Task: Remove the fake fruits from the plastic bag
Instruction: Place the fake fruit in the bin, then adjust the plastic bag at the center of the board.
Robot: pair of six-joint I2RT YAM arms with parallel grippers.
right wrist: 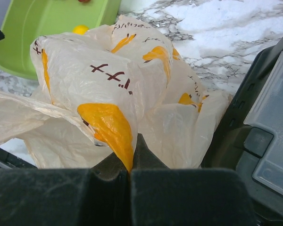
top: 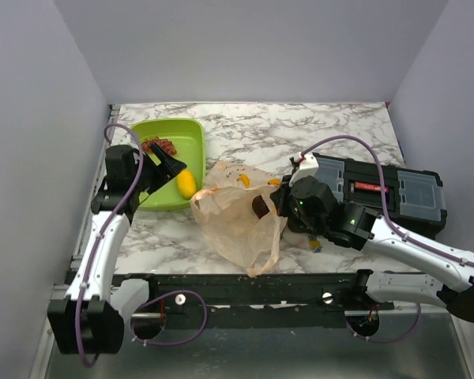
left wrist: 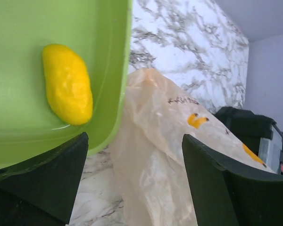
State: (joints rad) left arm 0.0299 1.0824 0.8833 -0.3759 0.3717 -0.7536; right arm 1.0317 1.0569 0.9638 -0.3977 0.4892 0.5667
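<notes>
The yellow mango-like fruit (top: 187,183) lies in the lime-green tray (top: 191,136), and it also shows in the left wrist view (left wrist: 67,84). The dark red grapes (top: 159,145) lie at the tray's back. The peach plastic bag (top: 235,217) lies crumpled on the marble table, right of the tray. My left gripper (top: 171,166) is open and empty, above the tray's right edge next to the mango; in its wrist view (left wrist: 134,139) the bag (left wrist: 165,141) lies between the jaws. My right gripper (top: 280,202) is shut on a fold of the bag (right wrist: 99,80), pinching it (right wrist: 132,162).
A black toolbox (top: 389,189) with clear lid compartments stands at the right, close behind my right gripper, and shows in the right wrist view (right wrist: 269,141). Grey walls enclose the table on three sides. A black rail runs along the near edge (top: 245,288).
</notes>
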